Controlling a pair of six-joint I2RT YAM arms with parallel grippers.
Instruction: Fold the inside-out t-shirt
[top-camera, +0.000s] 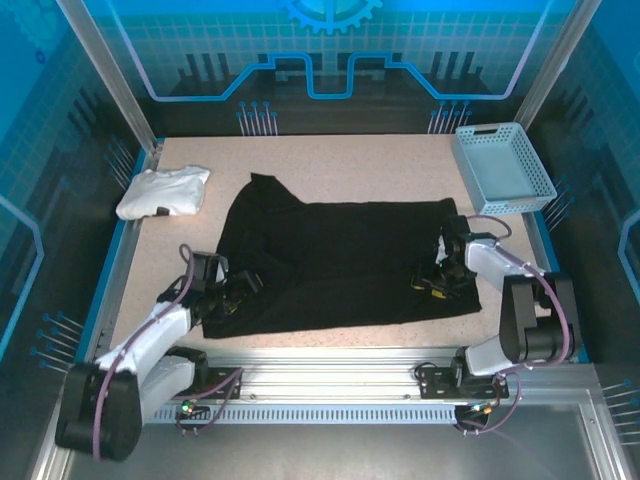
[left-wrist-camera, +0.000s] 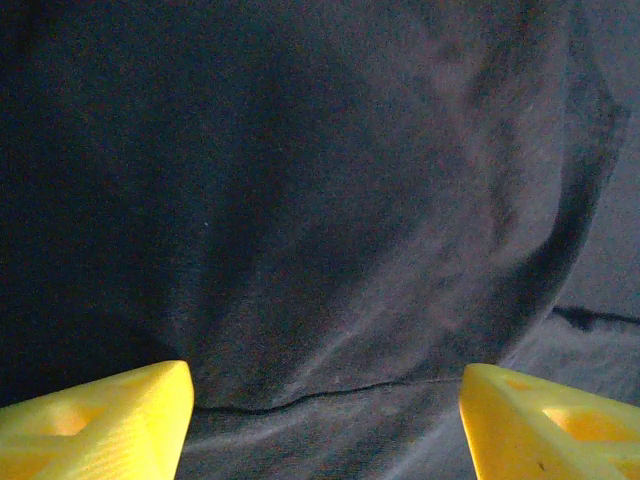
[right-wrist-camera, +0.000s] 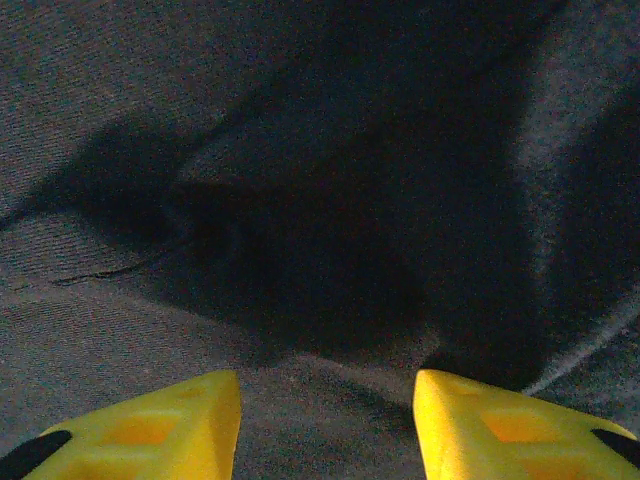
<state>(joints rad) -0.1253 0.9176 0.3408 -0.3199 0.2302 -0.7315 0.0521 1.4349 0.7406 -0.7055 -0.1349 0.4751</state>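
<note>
1. both pincers, left pincer (top-camera: 238, 286) and right pincer (top-camera: 436, 276), stand parted, gripping nothing as far as i can tell.
2. t-shirt (top-camera: 340, 255) lies spread beneath and between them; folding mostly remains.

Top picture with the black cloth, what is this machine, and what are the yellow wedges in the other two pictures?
It is two robot arms bolted at the near edge of a speckled beige table, seen from a camera above. The other two pictures come from a camera on each wrist; the yellow wedges are each gripper's fingers. On the table lie a large black cloth t-shirt, a small folded white garment and a light-blue plastic basket. The left gripper hangs open over the shirt's left edge. The right gripper is at its right side, fingers apart; whether it pinches cloth, I cannot tell.
</note>
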